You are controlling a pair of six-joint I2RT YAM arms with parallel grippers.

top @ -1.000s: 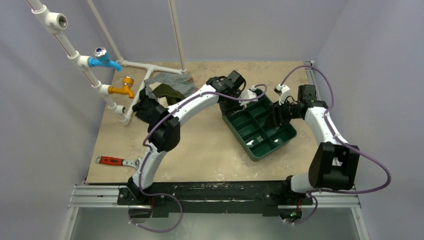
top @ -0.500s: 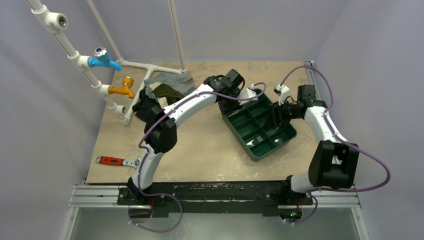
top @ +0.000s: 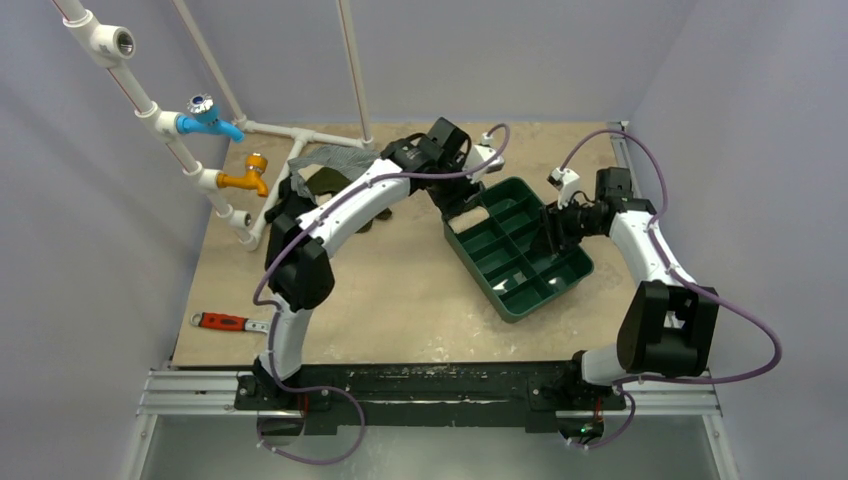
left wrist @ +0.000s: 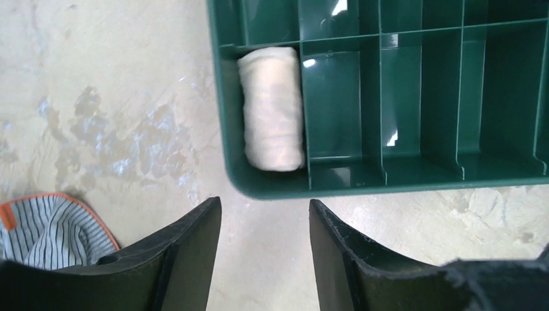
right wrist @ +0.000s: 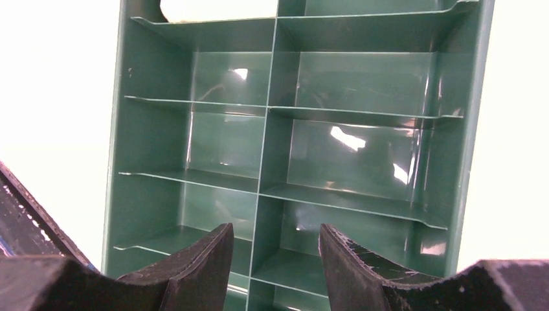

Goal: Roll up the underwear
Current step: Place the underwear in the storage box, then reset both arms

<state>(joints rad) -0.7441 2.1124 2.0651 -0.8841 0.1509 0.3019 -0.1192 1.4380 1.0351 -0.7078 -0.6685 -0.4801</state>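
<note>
Shows left pincer (left wrist: 264,206), spread and empty, drawn back toward 11 o'clock from tray (left wrist: 388,184), with underwear (left wrist: 272,110) rolled in its corner compartment and right pincer (right wrist: 275,234) spread; suggests rolling done.

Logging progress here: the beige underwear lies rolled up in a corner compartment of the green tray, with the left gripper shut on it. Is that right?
Not quite. The left gripper is open and holds nothing, outside the green tray, as the left wrist view shows. The underwear does lie rolled up in a corner compartment of that tray.
</note>
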